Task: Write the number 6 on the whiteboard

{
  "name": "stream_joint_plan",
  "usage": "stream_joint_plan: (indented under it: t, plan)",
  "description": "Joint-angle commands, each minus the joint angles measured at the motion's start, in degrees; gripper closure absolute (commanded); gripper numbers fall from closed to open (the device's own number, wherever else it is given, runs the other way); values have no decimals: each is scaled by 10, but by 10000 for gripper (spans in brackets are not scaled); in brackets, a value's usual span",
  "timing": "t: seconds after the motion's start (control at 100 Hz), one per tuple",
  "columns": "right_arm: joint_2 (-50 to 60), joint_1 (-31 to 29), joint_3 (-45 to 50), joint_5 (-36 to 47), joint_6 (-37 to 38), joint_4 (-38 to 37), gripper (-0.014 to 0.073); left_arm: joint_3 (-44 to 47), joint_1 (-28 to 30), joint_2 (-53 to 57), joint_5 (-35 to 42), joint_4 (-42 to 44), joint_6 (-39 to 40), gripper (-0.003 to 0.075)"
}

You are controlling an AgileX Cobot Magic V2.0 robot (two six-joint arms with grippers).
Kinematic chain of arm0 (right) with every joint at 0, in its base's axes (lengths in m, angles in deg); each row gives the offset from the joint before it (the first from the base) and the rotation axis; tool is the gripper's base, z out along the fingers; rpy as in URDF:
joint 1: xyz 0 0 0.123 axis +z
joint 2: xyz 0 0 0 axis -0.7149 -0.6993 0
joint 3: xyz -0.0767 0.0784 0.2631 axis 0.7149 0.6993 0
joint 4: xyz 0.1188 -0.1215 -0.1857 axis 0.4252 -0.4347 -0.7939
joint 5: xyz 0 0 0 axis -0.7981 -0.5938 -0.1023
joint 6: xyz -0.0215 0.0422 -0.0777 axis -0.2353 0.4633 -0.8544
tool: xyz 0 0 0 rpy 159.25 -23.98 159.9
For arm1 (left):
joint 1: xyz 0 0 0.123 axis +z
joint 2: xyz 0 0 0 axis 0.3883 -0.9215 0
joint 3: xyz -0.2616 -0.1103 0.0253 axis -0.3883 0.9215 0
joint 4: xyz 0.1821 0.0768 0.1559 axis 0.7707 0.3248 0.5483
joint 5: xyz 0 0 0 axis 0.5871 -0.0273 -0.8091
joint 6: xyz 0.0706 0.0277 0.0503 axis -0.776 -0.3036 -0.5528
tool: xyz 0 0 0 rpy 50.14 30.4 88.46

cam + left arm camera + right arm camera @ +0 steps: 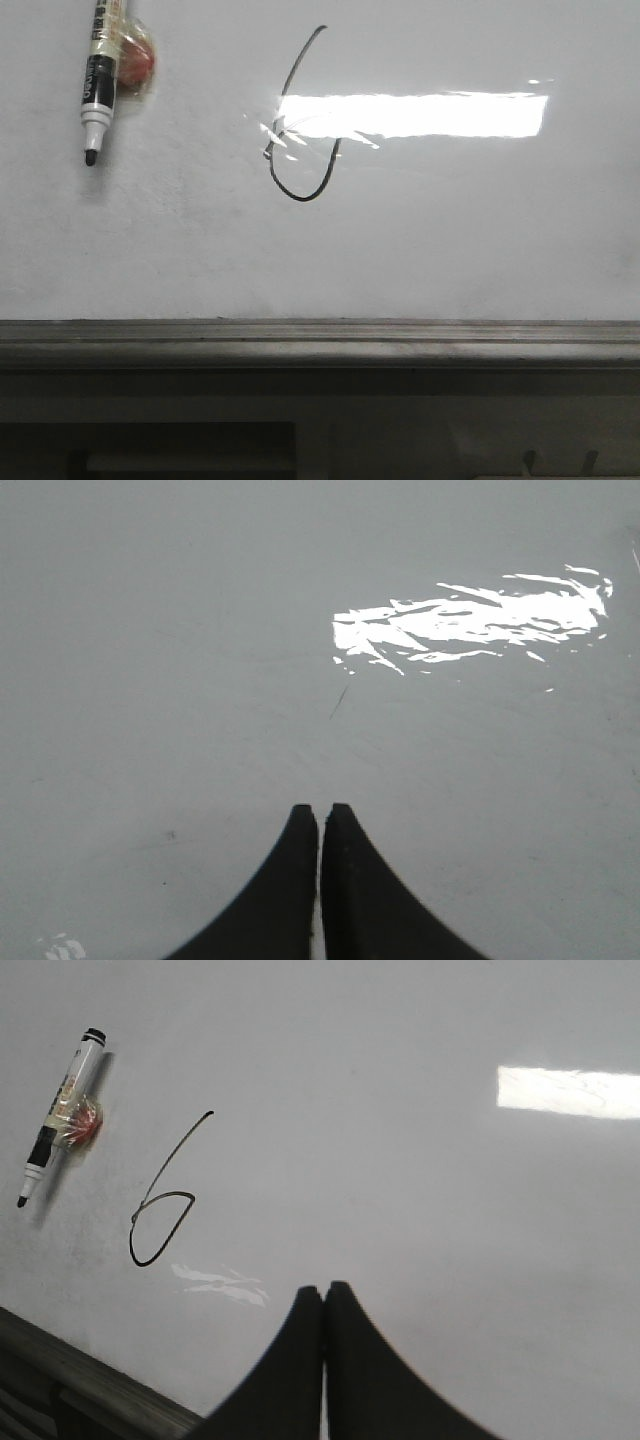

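One closed figure on whiteboard [400, 1160]: number 6 [160, 1210], thin black line, slanted stem, loop joined in right wrist view (glare hides join in front view). Marker [98, 80] lies uncapped near 6, off to its left, red blob taped at barrel. Left gripper [320, 815] clenched, empty; right gripper [325, 1295] likewise. Judgement: writing step done; next calls only for arms clear of wet ink. Board glossy, grey ledge [320, 340] matte

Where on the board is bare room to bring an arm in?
Bare: the whiteboard right of the 6, and the strip between the 6 and the ledge. Crowded: upper left, where the marker sits beside the 6.
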Motion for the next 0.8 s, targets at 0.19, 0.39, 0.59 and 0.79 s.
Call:
stream_joint_plan:
  t: [0.19, 0.39, 0.59, 0.79]
  plan:
    - [-5, -3, -14, 57, -6, 0, 659, 28, 3, 18, 40, -6, 6, 740]
    - [-5, -6, 17, 198, 46, -106, 659, 28, 3, 18, 40, -6, 6, 740]
    - [-5, -68, 62, 233, 294, -408, 659, 28, 3, 18, 40, -6, 6, 740]
    - [21, -131, 102, 220, 379, -543, 659, 28, 3, 18, 40, -6, 6, 740]
